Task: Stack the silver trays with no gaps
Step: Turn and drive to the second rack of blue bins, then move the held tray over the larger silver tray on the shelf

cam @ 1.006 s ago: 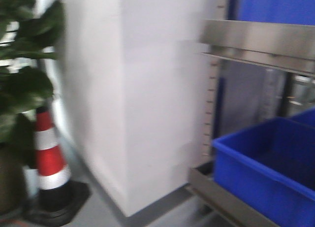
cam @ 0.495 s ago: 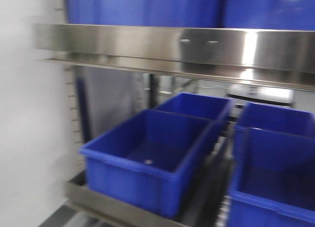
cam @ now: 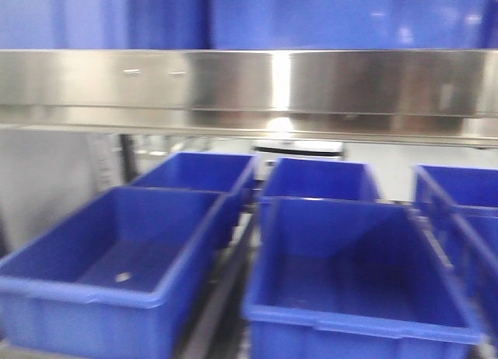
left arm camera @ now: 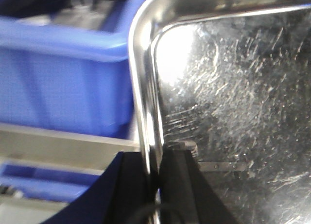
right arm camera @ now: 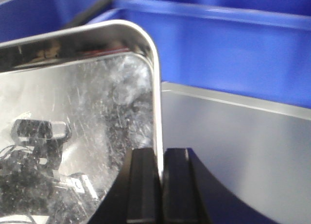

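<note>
Silver tray (left arm camera: 233,88): off the shelf and held in the air, scratched inner face toward both wrist cams.

- Left wrist view: the rim runs 6 to 12 and rounds a corner at 12. The pan spreads toward 3 from the left gripper (left arm camera: 154,161), whose fingers are narrow and pinched on that rim.
- Right wrist view: mirror case. The rim runs 6 to 12 and the pan spreads toward 9 from the right gripper (right arm camera: 160,158), also clamped narrow on the rim.
- My read is 1 tray held by opposite rims, 1 arm per side and neither nearer. Can't rule out 2 trays, and can't tell the long axis because only corners show.
- Surroundings: blue bins (cam: 93,297) sit close behind the tray at 10 to 12 in both wrist views, with a grey shelf surface (right arm camera: 233,151) at 3 on the right side. The front view shows bin rows under the steel rail (cam: 249,82), blurred, with no arms in it.
- No 2nd tray in any view, so the stack target is unknown.
</note>
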Available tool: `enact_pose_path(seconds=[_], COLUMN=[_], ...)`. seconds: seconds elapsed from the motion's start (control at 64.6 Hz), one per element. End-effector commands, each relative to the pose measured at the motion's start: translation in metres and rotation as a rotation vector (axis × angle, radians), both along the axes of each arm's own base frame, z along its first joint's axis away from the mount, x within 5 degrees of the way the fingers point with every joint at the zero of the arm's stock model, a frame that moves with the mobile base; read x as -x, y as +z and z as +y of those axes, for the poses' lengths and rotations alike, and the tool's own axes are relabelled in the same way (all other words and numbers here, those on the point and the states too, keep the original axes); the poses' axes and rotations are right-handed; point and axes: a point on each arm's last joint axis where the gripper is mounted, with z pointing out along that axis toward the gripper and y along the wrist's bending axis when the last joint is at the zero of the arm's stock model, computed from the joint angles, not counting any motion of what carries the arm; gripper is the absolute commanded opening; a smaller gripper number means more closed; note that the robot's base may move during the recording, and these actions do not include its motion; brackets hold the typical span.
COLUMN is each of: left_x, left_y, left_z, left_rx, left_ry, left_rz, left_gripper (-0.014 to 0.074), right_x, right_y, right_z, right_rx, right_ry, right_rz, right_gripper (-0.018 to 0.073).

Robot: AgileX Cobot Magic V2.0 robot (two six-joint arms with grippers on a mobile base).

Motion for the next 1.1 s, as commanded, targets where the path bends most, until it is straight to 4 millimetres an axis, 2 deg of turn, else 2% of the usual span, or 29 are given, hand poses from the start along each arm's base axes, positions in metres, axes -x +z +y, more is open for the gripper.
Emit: enact_pose_path(seconds=[0.0, 1.084], left_x=[0.0022, 0.0019], left_y=[0.0061, 0.0065], left_z=[-0.0131, -0.0126], left_rx=[0.04, 0.033], left_ry=[-0.086, -0.084], left_rz=[-0.058, -0.064], left_gripper=[-0.0016, -0.0016], right_x=[0.0024, 0.0024], right_y=[0.0131, 0.0131], right_z=[0.0111, 0.0111], right_rx=[-0.102, -0.102], right_ry=[0.068, 0.068], right_rz=[-0.095, -0.095], right_gripper=[-0.0067, -0.0067])
